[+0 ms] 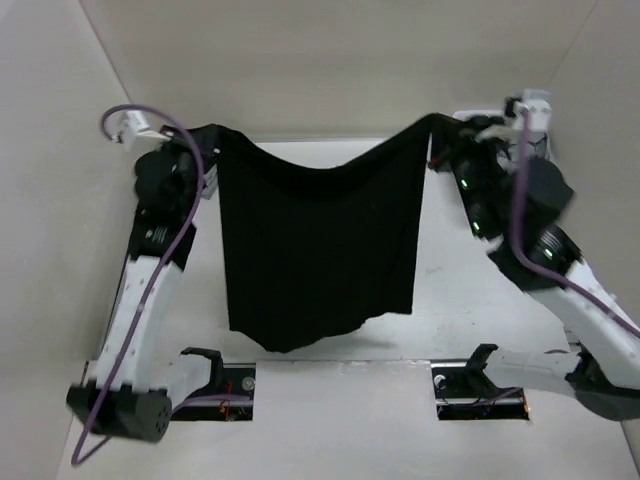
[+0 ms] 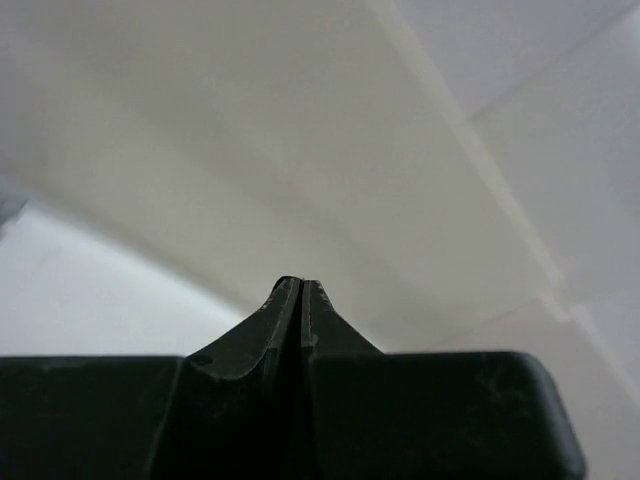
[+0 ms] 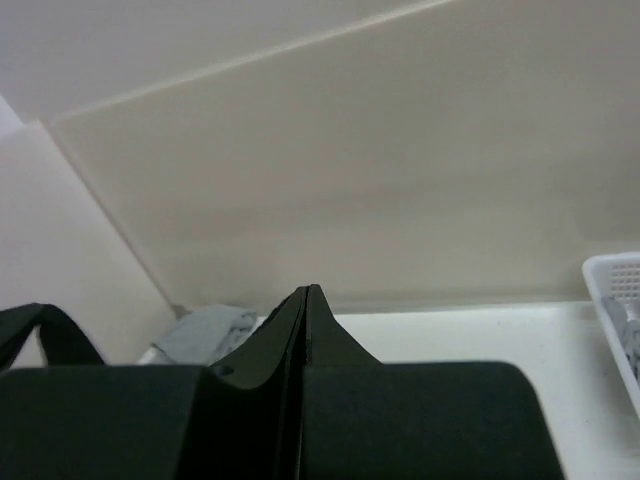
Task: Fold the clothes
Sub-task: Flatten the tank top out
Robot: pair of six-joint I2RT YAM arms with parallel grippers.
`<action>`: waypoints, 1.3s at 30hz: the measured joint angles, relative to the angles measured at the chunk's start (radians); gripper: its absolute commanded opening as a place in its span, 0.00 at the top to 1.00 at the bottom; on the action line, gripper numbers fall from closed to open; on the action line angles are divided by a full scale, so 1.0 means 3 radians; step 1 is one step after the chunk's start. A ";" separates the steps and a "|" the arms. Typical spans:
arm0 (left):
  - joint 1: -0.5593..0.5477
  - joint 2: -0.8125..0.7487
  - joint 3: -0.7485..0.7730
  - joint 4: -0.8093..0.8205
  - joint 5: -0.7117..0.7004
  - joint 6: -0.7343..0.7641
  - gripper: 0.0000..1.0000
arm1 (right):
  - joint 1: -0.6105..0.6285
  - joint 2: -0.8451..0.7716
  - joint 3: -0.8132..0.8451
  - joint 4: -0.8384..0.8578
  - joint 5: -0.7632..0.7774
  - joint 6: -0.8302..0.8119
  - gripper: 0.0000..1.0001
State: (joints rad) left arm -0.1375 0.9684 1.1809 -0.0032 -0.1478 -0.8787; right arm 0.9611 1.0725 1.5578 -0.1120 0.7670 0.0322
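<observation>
- The white table (image 1: 470,300) carries everything and is the reference here; its near edge lies by the arm bases and its far edge meets the back wall.
- The black sleeveless tank top of thin soft fabric (image 1: 315,250) hangs in the air above the table's middle like a curtain. Its upper edge is strung left to right and sags at the centre. Its length drops toward the table, and I cannot tell whether the lowest edge touches the surface.
- The left arm (image 1: 150,270) reaches up over the table's left side and the right arm (image 1: 560,270) over its right side. Each is at one upper corner of the tank top, so neither is nearer.
- A white mesh basket (image 3: 615,295) stands on the table at the right edge of the right wrist view.
- A folded grey cloth (image 3: 205,335) lies on the table by the wall corner.
- The left fingers (image 2: 282,325) are pressed together, pinching the tank top's left corner.
- The right fingers (image 3: 290,335) are likewise pressed together on its right corner.
- The fabric lies below and between both pairs of fingers, so laying it flat on the table probably calls for both arms to lower together.
</observation>
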 measured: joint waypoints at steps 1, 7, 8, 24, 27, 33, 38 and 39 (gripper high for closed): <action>0.0000 0.0262 -0.0009 -0.0010 -0.0005 0.0001 0.97 | -0.0343 0.0141 0.0019 -0.0053 -0.0313 0.0161 1.00; 0.0036 0.1556 0.0505 -0.0084 0.0004 0.0047 0.97 | -0.1853 0.1607 0.0732 -0.0381 -0.1778 0.0994 1.00; 0.0055 0.1747 0.0701 -0.0092 0.0015 0.0051 0.97 | -0.1974 0.1886 0.0994 -0.0512 -0.1909 0.1071 1.00; 0.0289 0.1631 0.1921 0.0037 0.0155 0.0271 0.97 | -0.2332 0.1939 0.2950 -0.1097 -0.2475 0.1357 1.00; 0.0231 0.1324 0.1564 0.0229 0.0140 0.0309 0.97 | -0.2330 0.1377 0.2090 -0.0935 -0.2459 0.1362 1.00; -0.0127 0.0490 -0.0193 0.0540 -0.0116 0.0333 0.97 | -0.2057 0.0169 -0.0468 -0.0533 -0.2148 0.1387 1.00; -0.0562 -0.0497 -0.1879 0.0216 -0.0352 0.0326 0.97 | -0.1268 -0.0889 -0.2327 -0.0647 -0.1795 0.1665 1.00; -0.0627 -0.0757 -0.2089 0.0037 -0.0381 0.0314 0.97 | -0.1087 -0.1110 -0.2580 -0.0725 -0.1728 0.1755 1.00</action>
State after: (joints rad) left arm -0.3256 0.7414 0.5541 0.0078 -0.2623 -0.7845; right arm 0.6350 0.7395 0.7837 -0.3294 0.2485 0.5587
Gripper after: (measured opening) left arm 0.033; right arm 0.002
